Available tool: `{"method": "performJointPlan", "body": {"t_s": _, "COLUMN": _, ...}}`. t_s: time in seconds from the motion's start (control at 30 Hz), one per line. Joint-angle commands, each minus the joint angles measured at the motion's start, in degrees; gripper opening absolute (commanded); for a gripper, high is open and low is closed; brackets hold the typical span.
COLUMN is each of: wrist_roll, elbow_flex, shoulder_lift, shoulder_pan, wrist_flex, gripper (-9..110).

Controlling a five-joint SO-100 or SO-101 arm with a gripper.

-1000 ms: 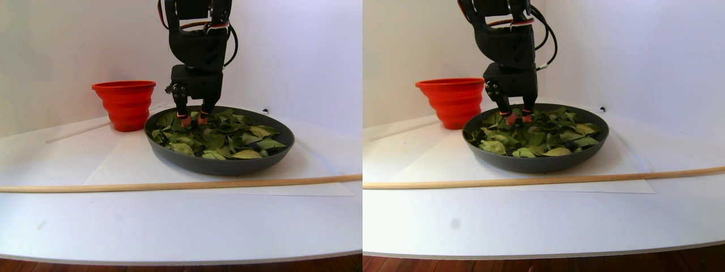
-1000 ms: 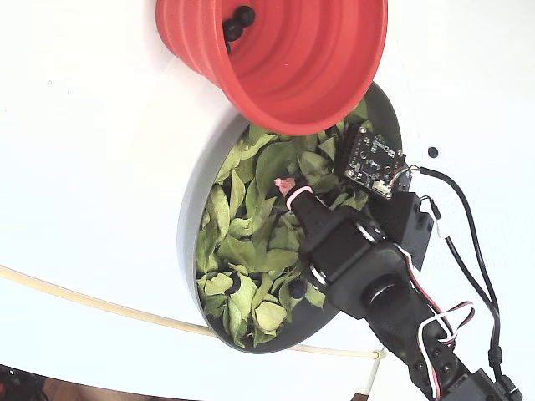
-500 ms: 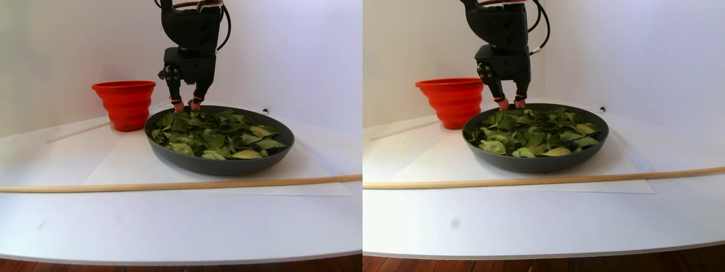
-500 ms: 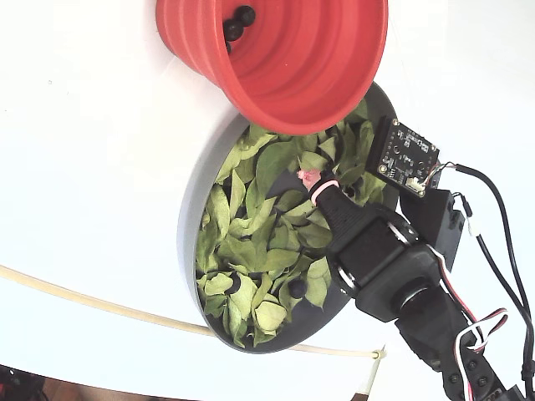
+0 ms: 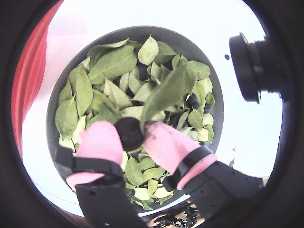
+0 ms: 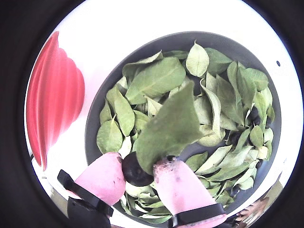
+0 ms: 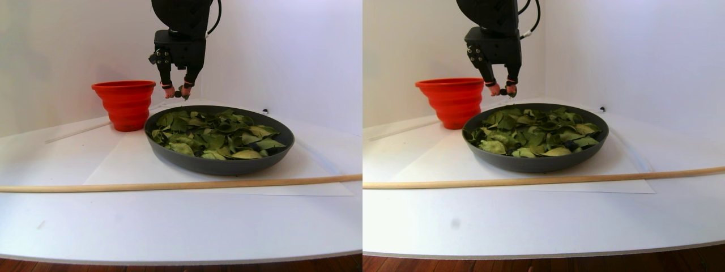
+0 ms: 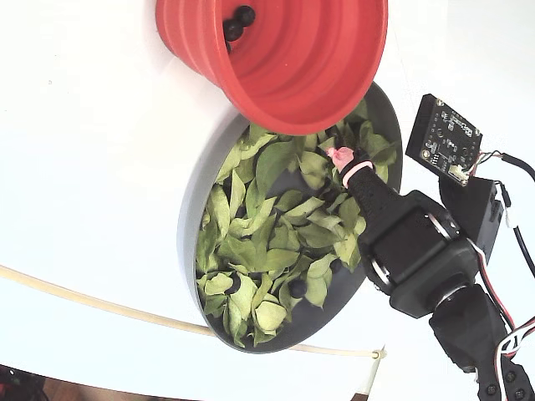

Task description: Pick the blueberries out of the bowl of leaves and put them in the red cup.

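In a wrist view the end effector (image 5: 135, 137) has its pink fingertips (image 5: 97, 142) pinched nearly closed on one blueberry (image 5: 129, 133), with a leaf (image 5: 164, 95) caught in the grip too and sticking up toward the top of the frame; the bowl (image 5: 216, 118) of leaves (image 5: 114, 64) fills the middle, and the red cup (image 5: 33, 90) is just a sliver along the left edge, so the drop spot lies left of the berry; in the other wrist view it's the same deal, berry (image 6: 135, 171) at lower centre between the pads, the stuck leaf (image 6: 171, 128) fanning up and right with its long axis on that diagonal, the cup (image 6: 54, 99) at left, apart from the bowl rim (image 6: 95, 118); a berry is round so it has no real pointing direction; stereo pair view shows the end effector (image 7: 177, 93) lifted clear above the bowl's (image 7: 221, 164) back-left rim, with the cup (image 7: 124, 105) just to its left and its mouth at roughly fingertip height; fixed view has the fingertips (image 8: 341, 156) right under the cup (image 8: 284, 58) at top centre, a couple of blueberries (image 8: 238, 21) already inside; I'd guess a short shift toward the cup, though that leaf may tag along.
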Motion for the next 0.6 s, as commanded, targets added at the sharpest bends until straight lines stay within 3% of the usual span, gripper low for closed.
{"method": "performJointPlan", "body": {"t_s": 0.0, "wrist_roll": 0.0, "elbow_flex": -0.3, "shoulder_lift": 7.6, "shoulder_pan": -1.1, "wrist_flex": 0.3, "gripper": 10}}
{"method": "performJointPlan", "body": {"t_s": 0.57, "wrist_roll": 0.3, "elbow_flex": -0.1, "shoulder_lift": 12.7, "shoulder_pan": -4.0, "wrist_flex": 0.9, "gripper": 10}}
